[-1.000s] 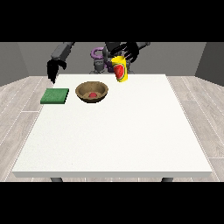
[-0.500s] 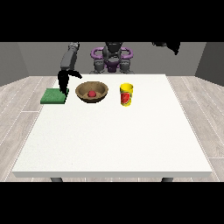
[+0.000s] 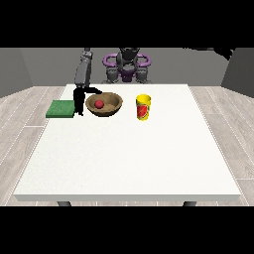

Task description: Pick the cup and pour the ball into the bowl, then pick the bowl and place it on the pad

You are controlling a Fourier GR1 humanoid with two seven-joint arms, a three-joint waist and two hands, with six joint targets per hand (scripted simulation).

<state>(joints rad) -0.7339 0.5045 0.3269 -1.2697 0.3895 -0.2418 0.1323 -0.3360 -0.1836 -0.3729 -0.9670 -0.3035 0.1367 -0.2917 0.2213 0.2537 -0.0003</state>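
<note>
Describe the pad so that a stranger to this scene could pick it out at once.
Start at the white table and look along its far edge to the corner at the view's left. The pad lies flat there, beside the wooden bowl holding a red ball. It is the only green, flat, rectangular thing.

Ball in bowl, cup upright on my table.

I see the red ball in the wooden bowl, the yellow cup beside it, the green pad opposite, and the hand at the view's left at the bowl's rim.
</note>
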